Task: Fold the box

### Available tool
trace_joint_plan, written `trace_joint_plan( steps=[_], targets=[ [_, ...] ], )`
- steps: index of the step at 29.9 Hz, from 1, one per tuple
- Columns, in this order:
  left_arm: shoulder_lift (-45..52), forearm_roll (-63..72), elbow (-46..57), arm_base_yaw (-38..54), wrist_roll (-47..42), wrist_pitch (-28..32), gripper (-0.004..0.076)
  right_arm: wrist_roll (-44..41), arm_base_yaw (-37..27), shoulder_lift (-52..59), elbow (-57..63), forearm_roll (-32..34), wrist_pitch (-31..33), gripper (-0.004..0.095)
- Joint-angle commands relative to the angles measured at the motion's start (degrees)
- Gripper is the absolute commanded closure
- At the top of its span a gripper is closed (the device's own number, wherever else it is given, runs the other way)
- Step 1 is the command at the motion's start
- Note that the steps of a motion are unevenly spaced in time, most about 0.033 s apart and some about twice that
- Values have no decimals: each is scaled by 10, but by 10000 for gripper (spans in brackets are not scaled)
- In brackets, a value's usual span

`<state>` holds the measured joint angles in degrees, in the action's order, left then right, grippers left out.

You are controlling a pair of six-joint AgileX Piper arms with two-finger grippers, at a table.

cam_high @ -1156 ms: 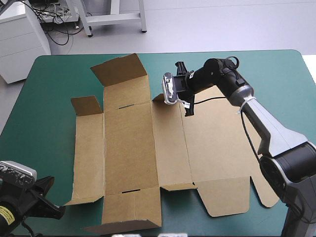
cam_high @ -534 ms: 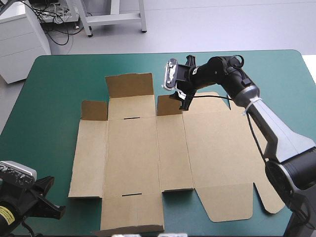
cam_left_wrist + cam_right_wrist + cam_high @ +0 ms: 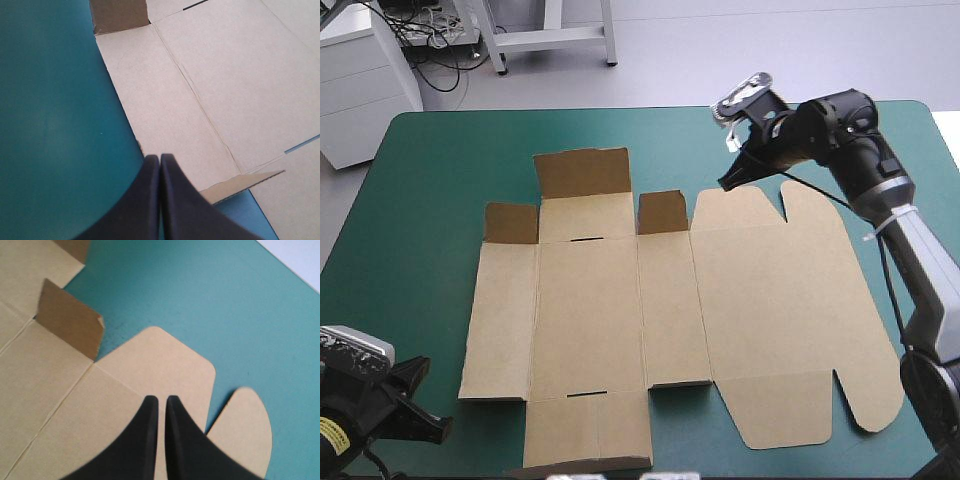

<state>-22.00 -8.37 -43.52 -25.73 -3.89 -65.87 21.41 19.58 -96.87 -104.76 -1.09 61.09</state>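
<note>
**Box flat on the table, both pincers shut and empty**

High view: the box (image 3: 610, 300) lies spread out in the middle of the teal-green table (image 3: 430, 170), nearly all of it flat. Along its far edge a tall flap (image 3: 583, 172) stands up. A short flap (image 3: 663, 212) rises on its right and another on its left. The lid panel (image 3: 780, 290) lies flat on the right side, and its two rounded tabs (image 3: 810, 200) reach toward the far edge. My right pincer (image 3: 728, 183) hangs at the left one of those tabs, tips pointing down. My left pincer (image 3: 420, 415) sits by the near left corner, apart from the box.

Left wrist view: the fingers are pressed together into one point with nothing between them. The tip lies over the box's left edge, where board meets cover. Beside it a low flap (image 3: 240, 182) lifts a little off the table.

Right wrist view: the fingers all but meet, with a thin empty slit between them. Their tips are over one rounded tab, and the second tab is just beside it. They do not touch the board. A short flap stands upright ahead of them.
</note>
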Motion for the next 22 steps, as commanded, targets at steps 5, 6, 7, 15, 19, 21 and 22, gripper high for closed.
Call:
trace_joint_plan(
  steps=[5, 6, 7, 15, 19, 21, 22],
  targets=[
    [-6, -3, -17, -2, -6, 32, 756, -70, -94, 40, -16, -46, 43, 930],
    [-6, -3, -17, -2, -6, 32, 756, -69, -102, 45, -13, -55, 45, 930],
    [-6, -3, -17, -2, -6, 32, 756, -69, -110, 54, -6, -56, 44, 929],
    [-6, -3, -17, -2, -6, 32, 756, -69, -144, 190, 130, -57, -2, 930],
    [-6, -3, -17, -2, -6, 32, 756, -69, -149, 277, 217, -56, -34, 929],
    [-6, -3, -17, -2, -6, 32, 756, -69, -149, 318, 261, -56, -48, 930],
    [-6, -3, -17, -2, -6, 32, 756, -71, -149, 339, 281, -56, -49, 930]
  ],
)
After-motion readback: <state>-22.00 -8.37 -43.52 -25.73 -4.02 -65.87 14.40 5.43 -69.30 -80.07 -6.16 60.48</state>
